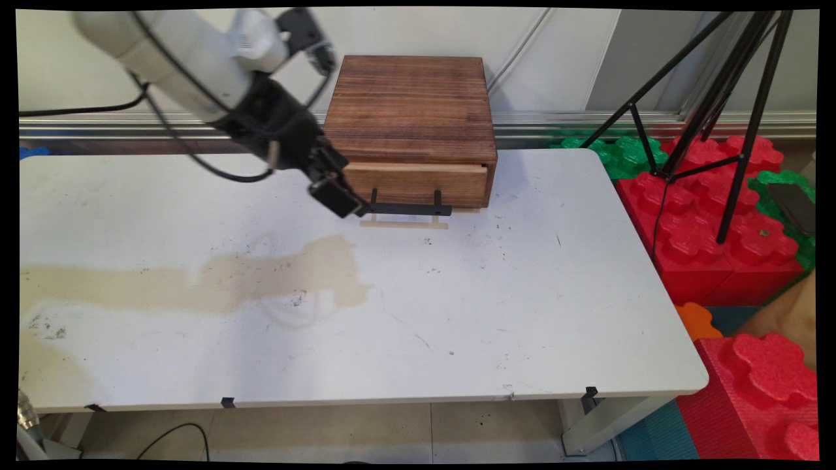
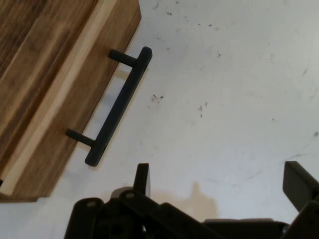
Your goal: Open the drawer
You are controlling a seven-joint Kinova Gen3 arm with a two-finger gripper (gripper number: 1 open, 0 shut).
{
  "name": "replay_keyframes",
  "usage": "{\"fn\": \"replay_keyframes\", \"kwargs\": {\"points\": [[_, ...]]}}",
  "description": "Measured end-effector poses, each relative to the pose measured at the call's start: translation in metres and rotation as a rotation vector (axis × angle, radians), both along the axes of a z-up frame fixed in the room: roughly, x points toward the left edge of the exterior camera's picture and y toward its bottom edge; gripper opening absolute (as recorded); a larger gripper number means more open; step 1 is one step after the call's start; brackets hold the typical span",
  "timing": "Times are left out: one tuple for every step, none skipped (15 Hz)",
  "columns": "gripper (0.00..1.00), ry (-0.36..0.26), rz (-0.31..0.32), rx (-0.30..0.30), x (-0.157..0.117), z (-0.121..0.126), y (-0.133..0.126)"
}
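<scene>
1. Main view: my gripper (image 1: 339, 196) hangs low at the left end of the black handle (image 1: 410, 209) on the drawer (image 1: 415, 183) of a wooden box (image 1: 410, 111), which stands at the far edge of the white table (image 1: 457, 313); my arm's tan shadow (image 1: 274, 277) lies nearer the camera
2. Hand view: my fingers (image 2: 142, 179) stand wide apart, holding nothing; the handle (image 2: 118, 107) lies just beyond them, not touched, with the drawer (image 2: 75, 107) shut

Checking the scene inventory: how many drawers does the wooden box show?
1. The drawer fills the lower front of the wooden box at the table's far edge, its black handle beside the open gripper. Other faces are hidden.
</scene>
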State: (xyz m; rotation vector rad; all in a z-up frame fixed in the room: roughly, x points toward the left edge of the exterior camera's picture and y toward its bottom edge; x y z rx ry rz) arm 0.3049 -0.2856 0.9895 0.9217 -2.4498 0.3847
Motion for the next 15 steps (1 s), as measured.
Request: {"fn": "replay_keyframes", "kwargs": {"points": [[1.0,-0.006,0.002,0.003,-0.005,-0.002,-0.004],[1.0,-0.013,0.007,0.005,-0.012,-0.004,-0.011],[1.0,-0.023,0.013,0.009,-0.021,-0.007,-0.018],[1.0,-0.03,0.018,0.012,-0.026,-0.009,-0.023],[1.0,-0.037,0.022,0.015,-0.032,-0.012,-0.028],[1.0,-0.05,0.027,0.02,-0.042,-0.017,-0.037],[1.0,-0.056,0.028,0.022,-0.046,-0.019,-0.041],[1.0,-0.064,0.03,0.026,-0.051,-0.023,-0.046],[1.0,-0.071,0.031,0.029,-0.056,-0.026,-0.05],[1.0,-0.078,0.032,0.031,-0.059,-0.029,-0.054],[1.0,-0.087,0.034,0.034,-0.064,-0.033,-0.06],[1.0,-0.093,0.035,0.036,-0.068,-0.036,-0.063],[1.0,-0.103,0.037,0.039,-0.072,-0.04,-0.069],[1.0,-0.113,0.038,0.041,-0.076,-0.045,-0.074],[1.0,-0.121,0.037,0.041,-0.078,-0.048,-0.078]]}}
